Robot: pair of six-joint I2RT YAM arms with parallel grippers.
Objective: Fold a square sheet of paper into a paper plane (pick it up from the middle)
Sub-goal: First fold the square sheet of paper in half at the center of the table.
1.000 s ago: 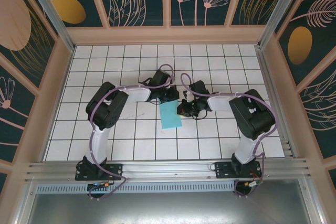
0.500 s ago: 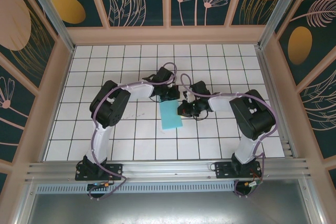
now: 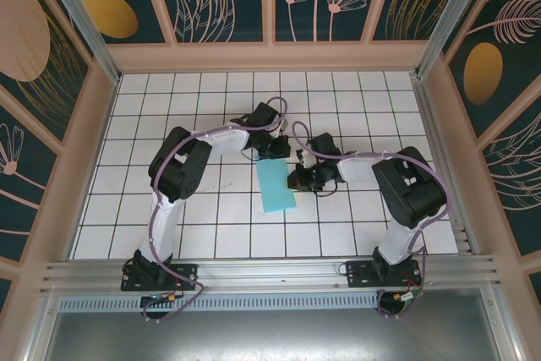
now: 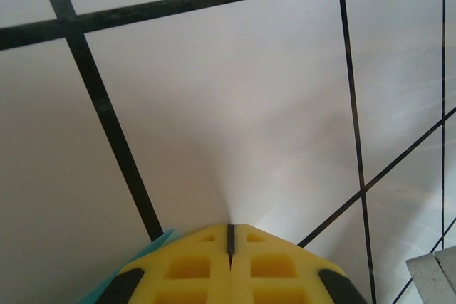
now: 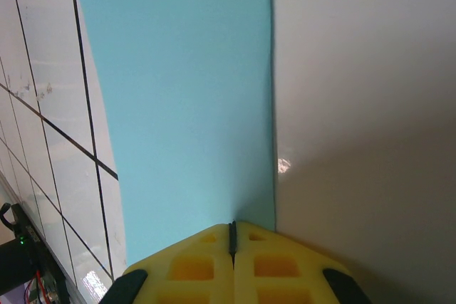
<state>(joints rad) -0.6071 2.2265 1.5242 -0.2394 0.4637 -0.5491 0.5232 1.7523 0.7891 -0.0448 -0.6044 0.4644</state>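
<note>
The turquoise paper (image 3: 275, 186) lies flat on the tiles as a folded rectangle about two tiles long, not a pointed dart. My left gripper (image 3: 272, 155) is at the paper's far end, shut, with its yellow fingertips (image 4: 214, 247) down on the white tile. A sliver of the paper (image 4: 152, 244) shows by its left finger. My right gripper (image 3: 298, 180) is at the paper's right edge, shut, with nothing between its fingers. In the right wrist view the right gripper (image 5: 232, 227) rests on the paper (image 5: 178, 90) just inside that edge.
The white tiled table (image 3: 169, 209) is ringed by a low wooden rim (image 3: 270, 57) and decorated walls. An aluminium rail (image 3: 270, 272) with both arm bases runs along the near edge. Free tiles lie on every side of the paper.
The left arm has swung slightly to the right, its gripper sliding across the paper's far end. The right gripper has shifted a little toward the near side. The paper keeps its shape.
</note>
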